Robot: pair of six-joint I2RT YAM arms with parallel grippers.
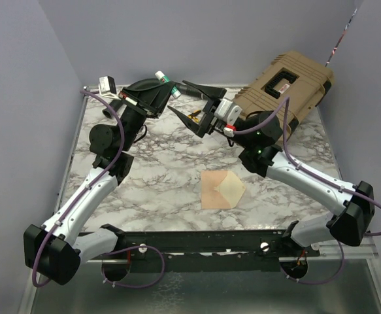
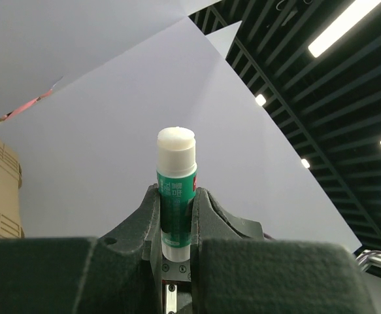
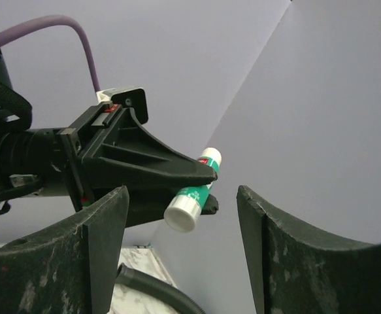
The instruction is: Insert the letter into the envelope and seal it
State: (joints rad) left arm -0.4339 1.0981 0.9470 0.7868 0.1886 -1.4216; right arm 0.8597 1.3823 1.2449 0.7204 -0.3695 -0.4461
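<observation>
My left arm (image 1: 95,190) is bent at the elbow, wrist raised and turned right. The left tool (image 2: 176,208) is clamped tight on a green-and-white plastic glue stick (image 2: 176,176). My right arm (image 1: 308,180) reaches in, wrist turned left. The right tool (image 3: 182,196) faces the left tool at close range, jaws spread wide, gripping nothing.

The envelope (image 1: 214,191) is peach-tan, its flap paler cream. The table (image 1: 164,173) is white marble with grey-brown veins. The glue stick (image 2: 176,190) is green with white ends. The case (image 1: 304,82) is tan with black details. The 2 arms (image 1: 89,196) are white and black, the cables (image 1: 110,118) purple.
</observation>
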